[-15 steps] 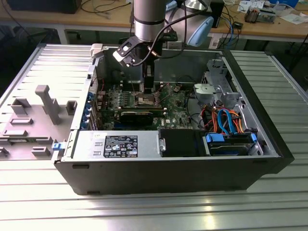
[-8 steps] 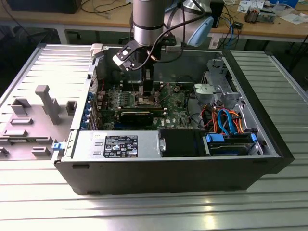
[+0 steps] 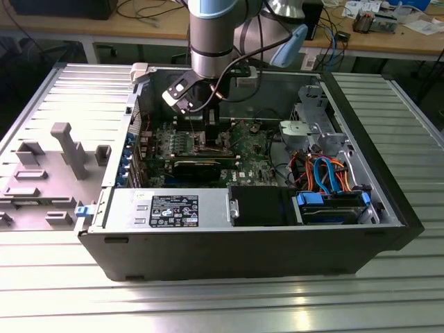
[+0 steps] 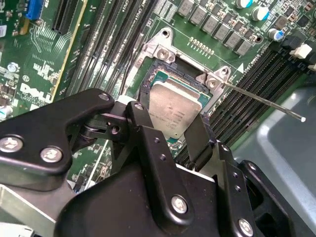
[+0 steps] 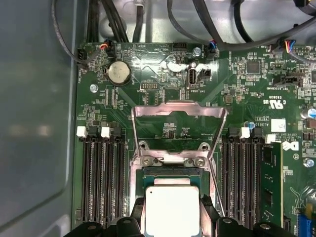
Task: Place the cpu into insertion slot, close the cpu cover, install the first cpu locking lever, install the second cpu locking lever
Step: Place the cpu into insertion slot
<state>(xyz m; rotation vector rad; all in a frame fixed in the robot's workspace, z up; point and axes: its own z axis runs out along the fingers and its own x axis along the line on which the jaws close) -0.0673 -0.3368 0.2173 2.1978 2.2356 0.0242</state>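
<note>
gripper (image 4: 167, 118) clasping cpu (image 5: 172, 207) | insertion slot (image 5: 170, 172) mostly hidden | cpu cover (image 5: 177, 109) raised

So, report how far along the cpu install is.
Nothing is finished yet. In hand: the claw grips the cpu at the insertion slot; whether it is seated, I cannot tell. Left: the cpu cover stands open, and a locking lever sticks up unlatched in the second wrist view.
</note>
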